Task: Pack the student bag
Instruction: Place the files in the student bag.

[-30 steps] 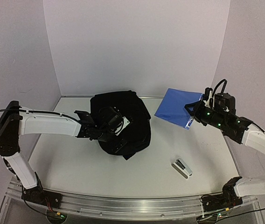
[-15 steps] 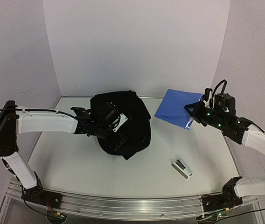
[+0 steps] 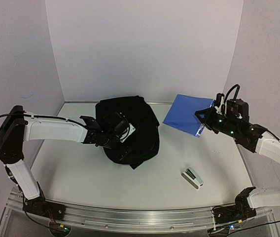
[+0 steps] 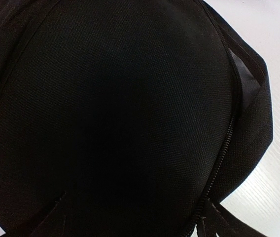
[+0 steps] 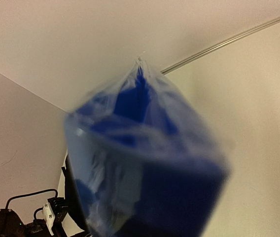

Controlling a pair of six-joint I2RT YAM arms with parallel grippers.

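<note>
**Bag needs its mouth opened before the blue packet can go in**

Nearest me, a small white-and-black gadget (image 3: 192, 177) lies on the bench (image 3: 81, 177). Mid-bench the student bag (image 3: 135, 118) sits slumped, with the left hand (image 3: 125, 134) right on top of it. Up close there's only black fabric and the zip (image 4: 224, 158), and that hand is open, not pinching cloth. I reckon it should grab the flap right beside the zip, lift it toward the other arm and hold the mouth wide. Further back on the right, the right hand (image 3: 205, 118) is clamped on the middle of one edge of the blue packet (image 3: 185, 114), held up off the bench. Compared with a second ago, the left arm has wiggled out and back a touch and the bag has barely shifted. The packet and gadget haven't budged.
</note>
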